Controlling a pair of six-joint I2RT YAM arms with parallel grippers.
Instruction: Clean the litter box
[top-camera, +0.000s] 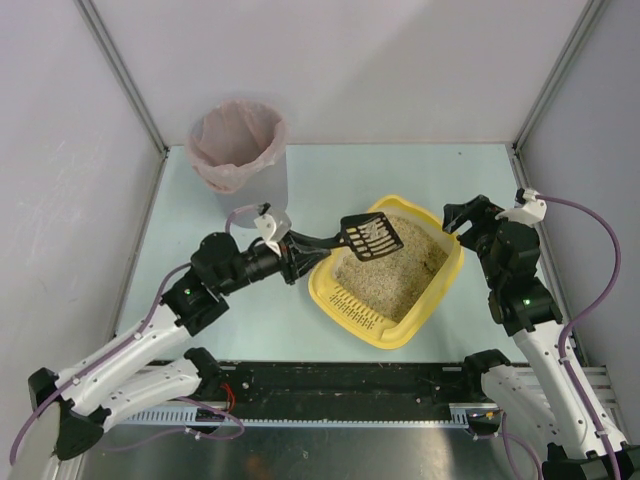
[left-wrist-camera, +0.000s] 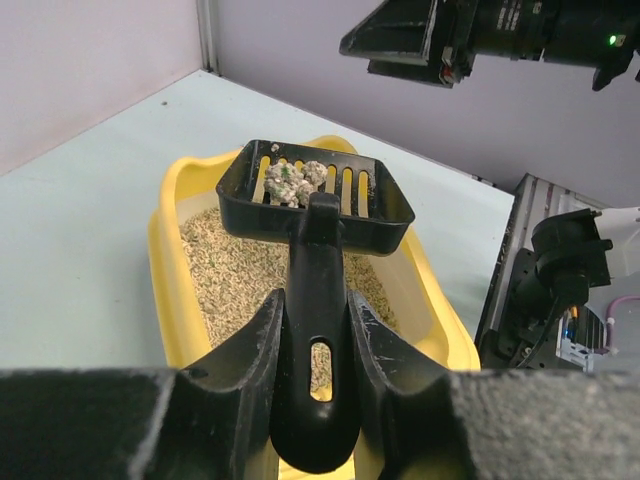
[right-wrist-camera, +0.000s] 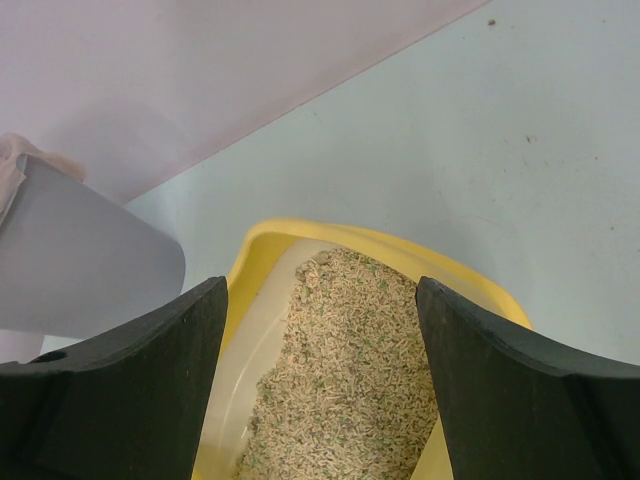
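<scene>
Litter box: light stiff plastic, probably slides on bench; take by rim. Left jaws clench scoop; right jaws released.

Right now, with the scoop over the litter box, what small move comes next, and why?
Probably swing the left end effector toward the bin, keeping the scoop level: it holds a clump above the litter box, and the bin stands open at the far left.

The litter box is bright yellow, its litter beige flecked with green. The scoop is black with a slotted pattern, carrying a grey-white clump. The bin is grey, lined pink; the table pale blue-green.
</scene>
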